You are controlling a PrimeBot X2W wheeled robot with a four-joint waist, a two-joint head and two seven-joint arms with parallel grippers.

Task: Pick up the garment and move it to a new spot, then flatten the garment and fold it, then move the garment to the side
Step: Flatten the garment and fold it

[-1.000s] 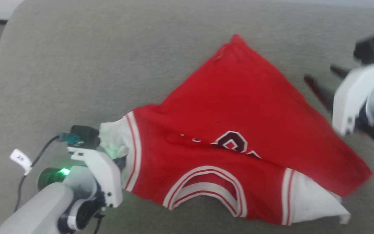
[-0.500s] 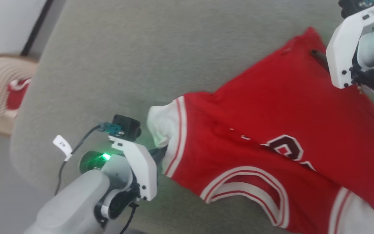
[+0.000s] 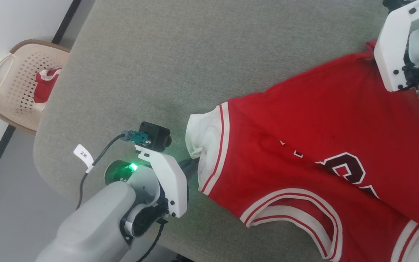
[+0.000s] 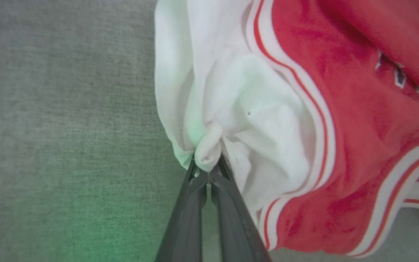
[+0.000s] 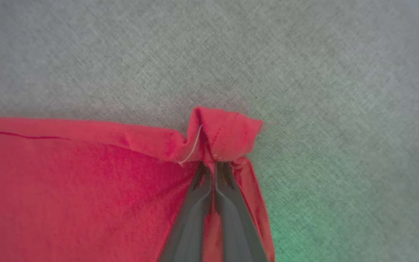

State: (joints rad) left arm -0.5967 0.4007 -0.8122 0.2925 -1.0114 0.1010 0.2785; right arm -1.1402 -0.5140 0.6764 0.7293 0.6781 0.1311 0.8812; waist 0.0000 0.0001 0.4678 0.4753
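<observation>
Showed the red shirt (image 3: 304,120) lying number-side up on the grey worktop (image 3: 195,54), collar toward the robot, creased across the chest. Held at two points: left jaws pressed together on a bunched fold of the white sleeve (image 4: 231,109), right jaws pinched shut on a far hem corner (image 5: 227,134). Judged at risk from here: shallow bites of thin cloth, liable to slip out under a hard or uneven pull. Liable also to skew and wrinkle further if drawn more on one side, and to trail the unheld sleeve across the worktop when lifted.
</observation>
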